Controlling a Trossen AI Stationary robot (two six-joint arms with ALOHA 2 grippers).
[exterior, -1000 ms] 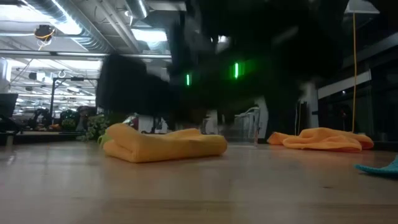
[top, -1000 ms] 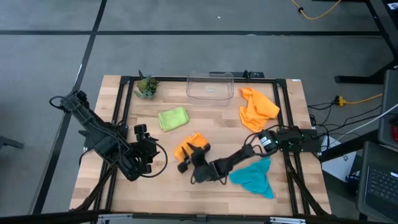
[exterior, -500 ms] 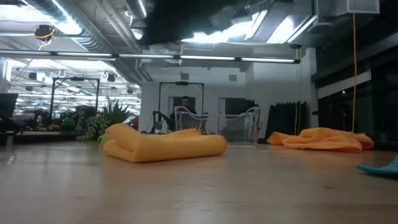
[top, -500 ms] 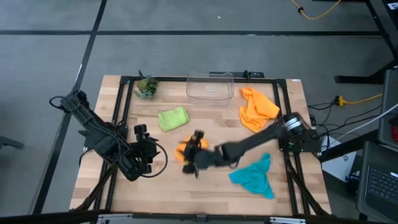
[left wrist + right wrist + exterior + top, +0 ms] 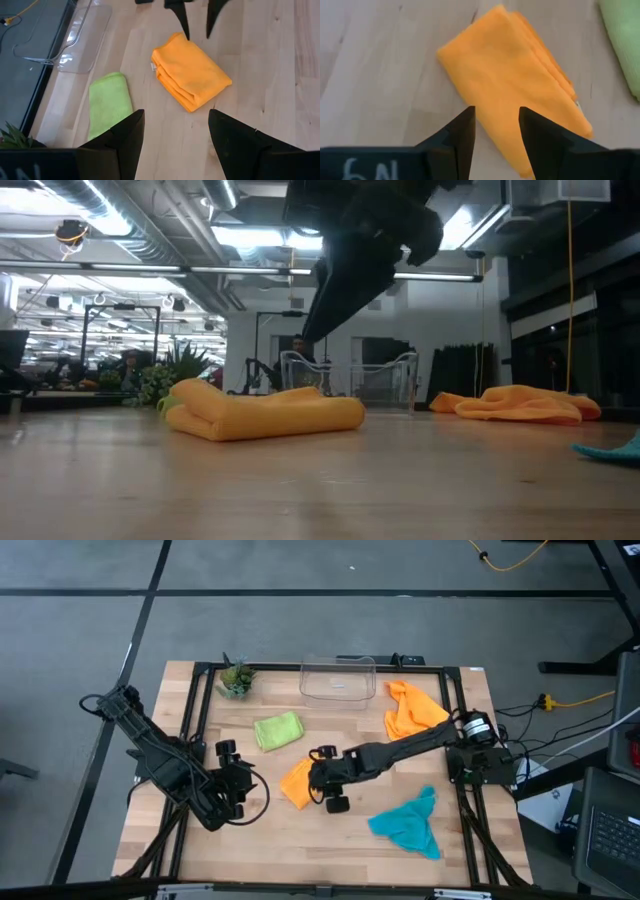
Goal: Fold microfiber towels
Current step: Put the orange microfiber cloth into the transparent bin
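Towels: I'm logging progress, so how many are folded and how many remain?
Two look folded: the lime green towel and the orange towel. The open right claw hovers over that orange one, holding nothing. The crumpled orange towel and teal towel remain.

On the table point(image 5: 450, 850), a folded towel point(image 5: 296, 783) lies at centre, another folded towel point(image 5: 277, 730) up-left of it. A crumpled towel point(image 5: 412, 714) sits upper right, beside the bin point(image 5: 338, 679); a fourth towel point(image 5: 408, 825) lies lower right. The plant point(image 5: 236, 678) stands upper left.
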